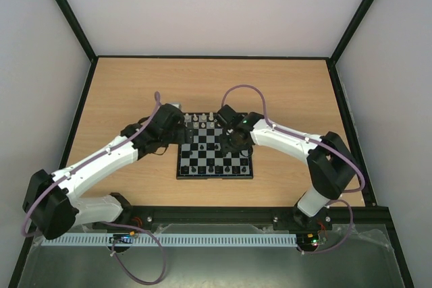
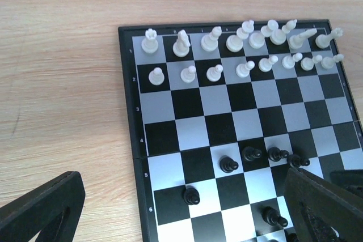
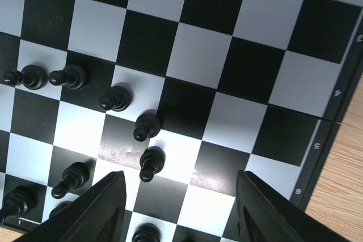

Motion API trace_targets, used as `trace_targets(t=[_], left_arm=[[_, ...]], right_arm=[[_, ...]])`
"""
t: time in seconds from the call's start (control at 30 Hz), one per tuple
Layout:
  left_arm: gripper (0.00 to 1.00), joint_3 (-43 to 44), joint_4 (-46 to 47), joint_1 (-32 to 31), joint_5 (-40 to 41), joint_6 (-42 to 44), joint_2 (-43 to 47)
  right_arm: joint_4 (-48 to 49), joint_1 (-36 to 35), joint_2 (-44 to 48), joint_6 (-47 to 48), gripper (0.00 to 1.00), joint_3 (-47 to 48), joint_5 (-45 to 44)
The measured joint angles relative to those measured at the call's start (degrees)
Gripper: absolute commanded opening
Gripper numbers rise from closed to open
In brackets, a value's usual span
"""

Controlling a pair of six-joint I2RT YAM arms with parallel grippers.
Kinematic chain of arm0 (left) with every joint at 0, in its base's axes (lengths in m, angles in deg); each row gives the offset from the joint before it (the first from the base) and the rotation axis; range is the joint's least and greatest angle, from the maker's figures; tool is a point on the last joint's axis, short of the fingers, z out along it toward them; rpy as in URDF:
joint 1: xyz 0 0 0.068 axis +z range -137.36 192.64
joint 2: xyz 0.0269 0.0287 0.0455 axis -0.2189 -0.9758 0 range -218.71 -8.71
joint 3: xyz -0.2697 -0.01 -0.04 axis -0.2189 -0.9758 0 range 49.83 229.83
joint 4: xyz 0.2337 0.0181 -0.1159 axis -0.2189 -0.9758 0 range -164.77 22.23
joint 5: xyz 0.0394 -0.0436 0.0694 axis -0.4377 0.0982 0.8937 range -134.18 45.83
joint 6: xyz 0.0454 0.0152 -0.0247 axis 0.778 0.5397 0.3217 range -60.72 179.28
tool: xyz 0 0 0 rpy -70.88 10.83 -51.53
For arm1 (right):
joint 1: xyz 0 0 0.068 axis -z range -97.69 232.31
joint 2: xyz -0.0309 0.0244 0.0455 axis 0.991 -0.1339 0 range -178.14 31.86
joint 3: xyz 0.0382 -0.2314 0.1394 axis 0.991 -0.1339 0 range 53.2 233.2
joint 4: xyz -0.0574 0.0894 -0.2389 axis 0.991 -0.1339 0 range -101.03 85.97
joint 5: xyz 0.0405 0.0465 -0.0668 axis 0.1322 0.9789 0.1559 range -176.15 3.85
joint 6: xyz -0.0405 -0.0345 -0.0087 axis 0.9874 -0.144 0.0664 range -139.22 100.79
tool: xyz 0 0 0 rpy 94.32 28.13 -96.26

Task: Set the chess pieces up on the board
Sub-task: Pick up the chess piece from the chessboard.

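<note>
The board (image 1: 214,176) lies mid-table between the arms. Cream-white chess pieces (image 2: 214,38) fill its two far rows (image 1: 202,121). Black chess pieces (image 2: 228,164) stand scattered over the near half (image 1: 212,165). My left gripper (image 2: 181,216) hangs open at the board's left edge (image 1: 179,138), one finger over bare table, the other over the squares, nothing between them. My right gripper (image 3: 184,211) is open low over the board's right side (image 1: 233,143). A black pawn (image 3: 150,164) stands just ahead of its left finger (image 3: 102,211), free of both fingers.
Bare wooden table (image 1: 290,92) surrounds the board, boxed in by a black frame and pale walls. The arm bases sit on a rail (image 1: 223,217) at the near edge. Purple cables (image 1: 246,89) loop above both wrists.
</note>
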Motion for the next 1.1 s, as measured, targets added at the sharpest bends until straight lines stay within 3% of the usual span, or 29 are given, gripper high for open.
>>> trace_targets(t=[0.3,0.57,0.77,1.1], left_arm=[[1.0,-0.9,0.0,0.9,0.5,-0.5,1.4],[1.0,-1.1,0.0,1.1,0.4,-0.5,1.4],[0.99,-1.2,0.0,1.3,0.4,-0.4,1.4],[0.99,-1.2,0.1,1.3,0.3,-0.4,1.2]], right_arm=[[0.4,-2.0,-4.5,1.2,0.32,1.4,2.5],[0.5,-2.4,-7.4,1.3,0.26,1.7,2.4],[0.6,-2.4,-7.8,1.5,0.1,1.7,1.9],[0.0,-2.4,-7.3,1.5,0.05,1.7,1.1]])
